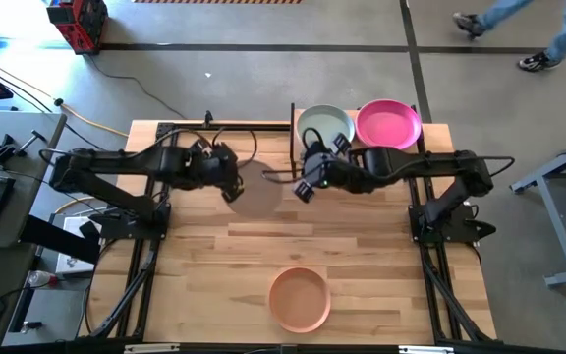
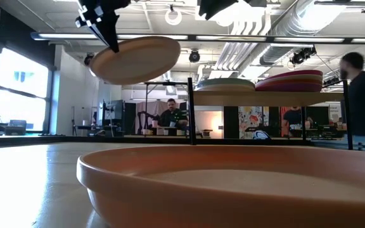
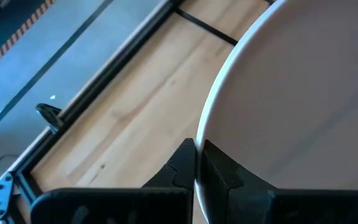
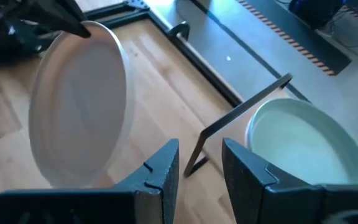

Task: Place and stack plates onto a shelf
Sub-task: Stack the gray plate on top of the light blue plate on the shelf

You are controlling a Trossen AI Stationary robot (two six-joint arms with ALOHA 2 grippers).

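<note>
High view: the left gripper (image 1: pixel 230 187) sits just left of centre, clamped on the rim of a beige plate (image 1: pixel 256 191) held clear above the table (image 1: pixel 204 256) (the low view shows it tilted, upper left of the frame). The right gripper (image 1: pixel 306 186), just right of centre, is beside the shelf's (image 2: pixel 252 99) near edge with its fingers parted and nothing between them. On the shelf at the upper centre, a pale teal plate (image 1: pixel 324 125) tops one stack and a magenta plate (image 1: pixel 388 125) the other. A salmon plate (image 1: pixel 300 297) lies on the table at lower centre.
</note>
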